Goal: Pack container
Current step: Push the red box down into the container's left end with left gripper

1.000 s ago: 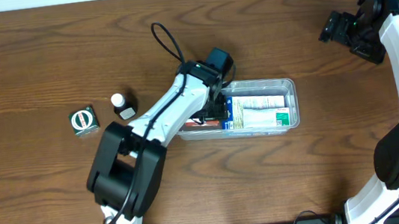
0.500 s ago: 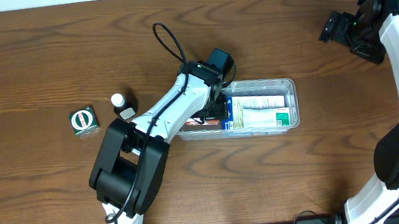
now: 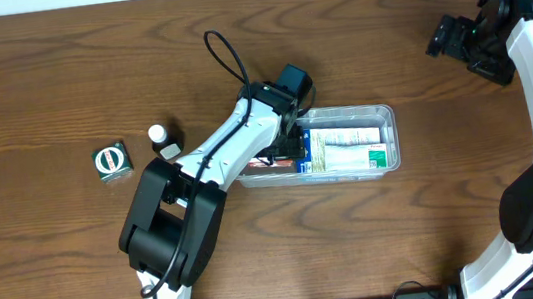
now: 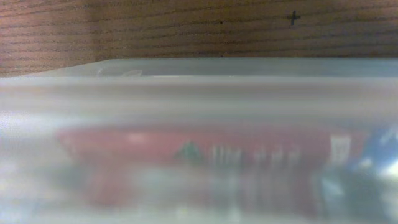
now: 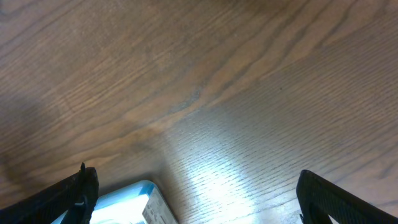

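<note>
Robotics lab (wooden test table [image 3: 26, 66])

Even brightness overhead. The container [image 4: 199, 87] smears out of focus; glare whitens the desk [image 5: 261, 93] just ahead of the right gripper [image 5: 194, 198].

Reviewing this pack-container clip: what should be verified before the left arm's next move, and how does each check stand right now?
1. Left tool open or shut: cannot tell. The wrist hides it from overhead, and the left wrist view is a blur through the plastic wall.
2. Container upright, not tipped: ok.
3. Green box and white-capped bottle packed: not ok. Both lie outside, to the left of the container.
4. Right tool open and well away from the container: ok.
</note>
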Motion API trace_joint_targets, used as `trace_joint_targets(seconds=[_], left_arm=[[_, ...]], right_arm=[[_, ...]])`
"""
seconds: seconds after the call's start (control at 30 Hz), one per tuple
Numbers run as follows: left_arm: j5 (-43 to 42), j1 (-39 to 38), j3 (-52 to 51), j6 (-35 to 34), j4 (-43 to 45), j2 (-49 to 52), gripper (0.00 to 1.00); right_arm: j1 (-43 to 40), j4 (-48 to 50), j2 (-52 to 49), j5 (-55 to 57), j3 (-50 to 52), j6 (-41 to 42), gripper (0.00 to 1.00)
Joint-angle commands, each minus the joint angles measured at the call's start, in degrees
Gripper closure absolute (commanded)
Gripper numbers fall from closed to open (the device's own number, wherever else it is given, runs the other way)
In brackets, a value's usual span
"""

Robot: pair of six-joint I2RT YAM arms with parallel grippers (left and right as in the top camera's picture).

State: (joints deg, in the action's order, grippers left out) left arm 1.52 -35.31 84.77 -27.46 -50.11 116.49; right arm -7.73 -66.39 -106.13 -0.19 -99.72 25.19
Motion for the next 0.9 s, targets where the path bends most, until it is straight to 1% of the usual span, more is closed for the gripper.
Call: trace_joint_targets(seconds=[0.0, 0.03, 0.07, 0.1, 0.13, 0.17, 0.2, 0.33, 0.43, 0.67, 0.87], left_arm=[[0.4, 0.2, -0.2, -0.9, -0.2, 0.2, 0.14], [0.4, 0.2, -0.2, -0.9, -0.2, 0.2, 0.15], [0.4, 0.2, -0.2, -0.9, -0.1, 0.2, 0.18], [0.4, 0.2, -0.2, -0.9, -0.1, 0.2, 0.23], [0.4, 0.2, -0.2, -0.9, -0.1, 0.2, 0.32], [0.4, 0.2, -0.2, -0.9, -0.1, 0.2, 0.37], [0.4, 0.2, -0.2, -0.9, -0.1, 0.2, 0.38], [0.4, 0.2, -0.2, -0.9, -0.1, 0.2, 0.36], [0.4, 0.2, -0.2, -0.9, -0.1, 0.2, 0.26], [0.2, 0.2, -0.2, -0.7, -0.1, 0.2, 0.15], [-1.0, 0.2, -0.1, 0.4, -0.1, 0.1, 0.15]], right_arm=[[-0.1, 0.0, 0.8, 0.4, -1.0, 0.5, 0.01], [-0.1, 0.0, 0.8, 0.4, -1.0, 0.5, 0.01], [-0.1, 0.0, 0.8, 0.4, -1.0, 0.5, 0.01], [-0.1, 0.0, 0.8, 0.4, -1.0, 0.5, 0.01], [-0.1, 0.0, 0.8, 0.4, -1.0, 0.5, 0.01], [-0.1, 0.0, 0.8, 0.4, -1.0, 0.5, 0.01], [-0.1, 0.0, 0.8, 0.4, -1.0, 0.5, 0.01], [-0.1, 0.0, 0.8, 0.4, -1.0, 0.5, 0.01], [-0.1, 0.0, 0.8, 0.4, -1.0, 0.5, 0.01], [-0.1, 0.0, 0.8, 0.4, -1.0, 0.5, 0.01], [-0.1, 0.0, 0.8, 0.4, -1.0, 0.5, 0.01]])
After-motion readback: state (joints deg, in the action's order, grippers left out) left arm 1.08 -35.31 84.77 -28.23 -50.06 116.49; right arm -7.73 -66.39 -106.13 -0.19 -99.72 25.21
